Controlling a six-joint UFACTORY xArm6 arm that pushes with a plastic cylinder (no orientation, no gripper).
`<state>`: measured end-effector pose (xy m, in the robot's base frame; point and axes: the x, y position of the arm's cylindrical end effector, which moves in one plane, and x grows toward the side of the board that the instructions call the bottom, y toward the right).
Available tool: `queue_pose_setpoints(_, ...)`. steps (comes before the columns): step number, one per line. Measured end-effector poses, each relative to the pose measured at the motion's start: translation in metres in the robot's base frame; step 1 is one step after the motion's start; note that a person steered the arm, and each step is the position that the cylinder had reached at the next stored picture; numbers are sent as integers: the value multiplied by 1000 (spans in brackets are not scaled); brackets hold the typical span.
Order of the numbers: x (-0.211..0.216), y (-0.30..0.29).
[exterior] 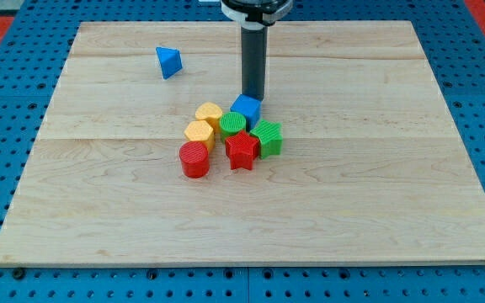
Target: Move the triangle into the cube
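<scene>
My tip (253,96) sits at top edge of blue cube (245,108), touching it; plain rod, no jaws. Blue triangle block (167,61) lies well apart, toward view's upper left on wooden board (377,194).

one raised view from the board's (377,210) near edge, angled down across it, moderately close
</scene>
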<state>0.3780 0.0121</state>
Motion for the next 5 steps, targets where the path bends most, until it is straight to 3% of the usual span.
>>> queue_pose_setpoints(1, 18, 0)
queue_pose_setpoints(3, -60, -27)
queue_pose_setpoints(5, -96, -115)
